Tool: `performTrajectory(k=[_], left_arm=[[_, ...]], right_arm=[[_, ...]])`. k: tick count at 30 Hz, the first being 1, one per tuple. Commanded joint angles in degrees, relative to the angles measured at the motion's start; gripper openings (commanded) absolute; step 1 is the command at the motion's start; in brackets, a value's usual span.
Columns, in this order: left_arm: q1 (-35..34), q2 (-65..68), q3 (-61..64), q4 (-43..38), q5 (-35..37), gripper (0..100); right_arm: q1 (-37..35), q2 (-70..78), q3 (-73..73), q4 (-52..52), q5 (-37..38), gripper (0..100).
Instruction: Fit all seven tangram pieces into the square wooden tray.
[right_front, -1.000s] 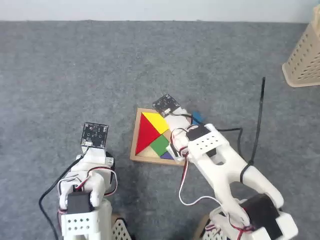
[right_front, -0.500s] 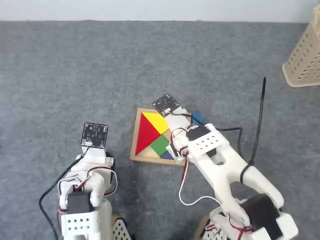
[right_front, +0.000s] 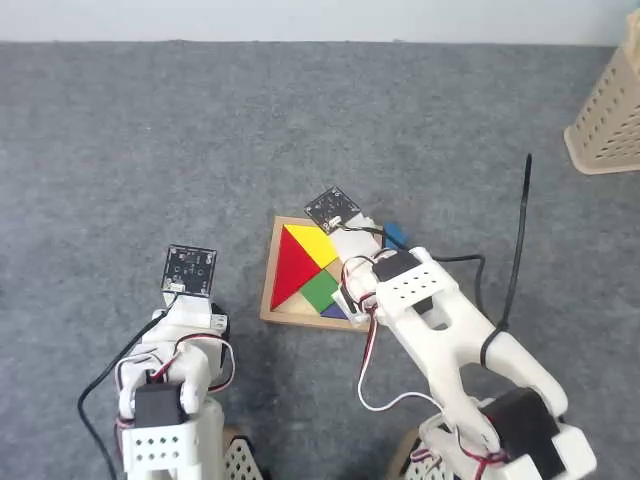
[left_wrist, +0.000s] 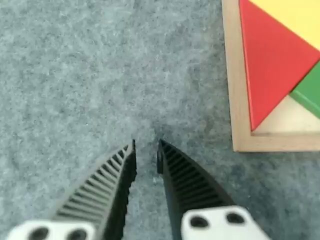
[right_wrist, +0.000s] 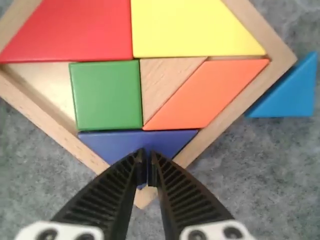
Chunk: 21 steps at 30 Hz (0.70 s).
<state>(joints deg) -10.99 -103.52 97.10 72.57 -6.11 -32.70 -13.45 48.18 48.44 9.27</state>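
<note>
- Right wrist view: we find the right gripper (right_wrist: 146, 155) over the apex of the indigo triangle (right_wrist: 135, 140). Its fingers are drawn almost together, and we cannot tell whether they pinch the piece.
- The tray (right_wrist: 235, 108) seats five coloured pieces, and one bare gap is unfilled.
- The blue triangle (right_wrist: 287, 95) lies flat on the carpet (right_wrist: 280, 165), just beside the tray's rim.
- We judge the blue triangle to be light, rigid and smooth-painted, and therefore prone to slip. Because it is thin and lies flat, we would grip it across two edges near its middle, not at a corner.
- The left gripper (left_wrist: 146, 146) hangs over the carpet beside the tray, with its fingers narrowly parted and holding nothing.
</note>
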Motion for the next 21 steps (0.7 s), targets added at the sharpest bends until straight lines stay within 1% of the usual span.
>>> performTrajectory(k=[1, 6, 13, 21], left_arm=[[0.09, -1.23, -0.57, 0.00, 0.44, 7], [0.09, -1.23, -0.57, 0.00, 0.44, 7], [0.09, -1.23, -0.57, 0.00, 0.44, 7], [0.09, -1.23, -0.57, 0.00, 0.44, 7]], right_arm=[[-0.04, -0.92, -1.76, 0.92, -0.70, 0.6], [0.04, -2.95, -1.05, 1.01, -0.62, 0.6], [0.04, -14.02, 4.92, 0.22, -0.35, 0.6], [0.04, -20.53, 11.34, -5.41, -0.26, 0.6]])
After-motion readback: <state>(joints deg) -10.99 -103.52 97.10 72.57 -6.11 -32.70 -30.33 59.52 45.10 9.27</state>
